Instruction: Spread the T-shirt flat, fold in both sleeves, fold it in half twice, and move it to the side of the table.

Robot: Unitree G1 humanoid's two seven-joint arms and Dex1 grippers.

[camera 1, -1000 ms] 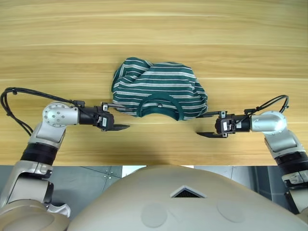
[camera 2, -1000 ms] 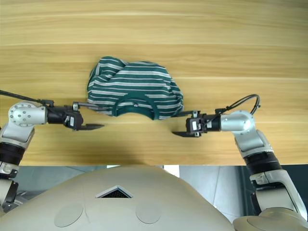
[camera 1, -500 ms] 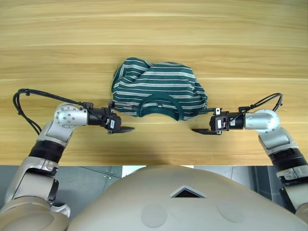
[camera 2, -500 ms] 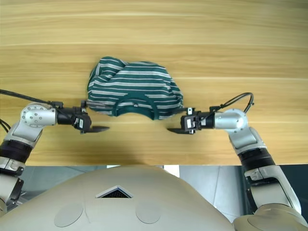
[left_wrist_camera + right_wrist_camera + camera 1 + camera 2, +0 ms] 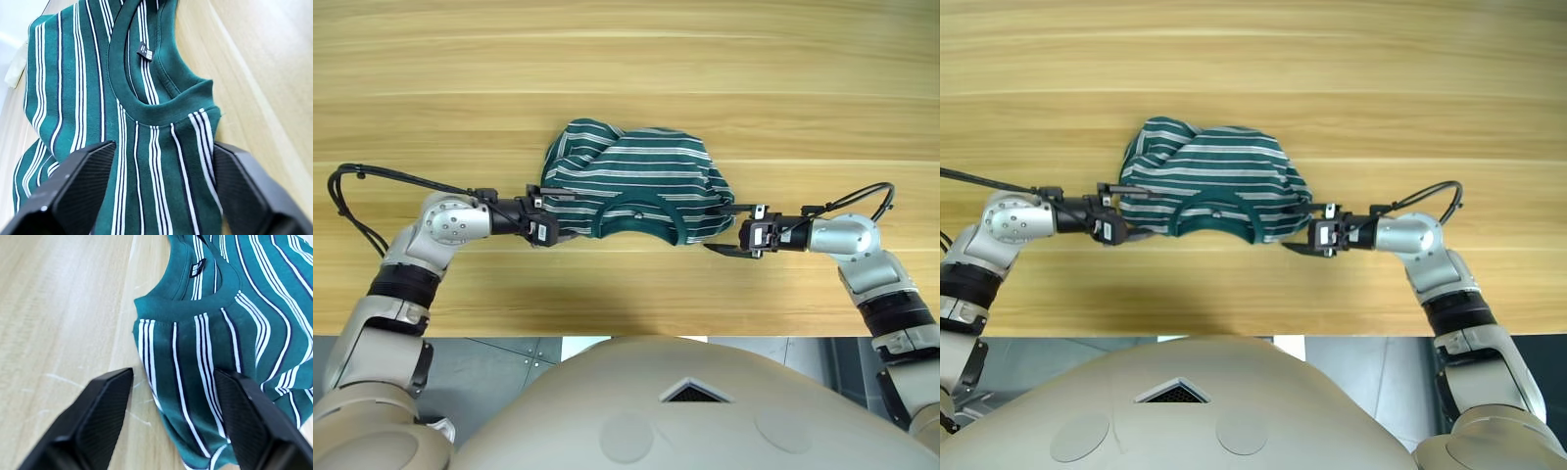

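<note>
The T-shirt (image 5: pixel 636 176) lies bunched in a rounded heap on the pale wood-grain desk (image 5: pixel 626 59), midway between its side edges and closer to the near edge. It is soft green knit with thin white and navy stripes (ribbed collar (image 5: pixel 634 217) facing the near edge). The left gripper (image 5: pixel 162 149) and right gripper (image 5: pixel 173 376) flank it, flat black fingers apart, each pair straddling striped cloth at the heap's near corners.

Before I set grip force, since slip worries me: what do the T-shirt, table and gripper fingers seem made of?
T-shirt: soft matte knit, likely cotton; ribbed collar, loose folds.
Table: wood or wood-look laminate, smooth with slight sheen; long grain lines.
Fingers: black, matte, finely ribbed; probably plastic.
</note>
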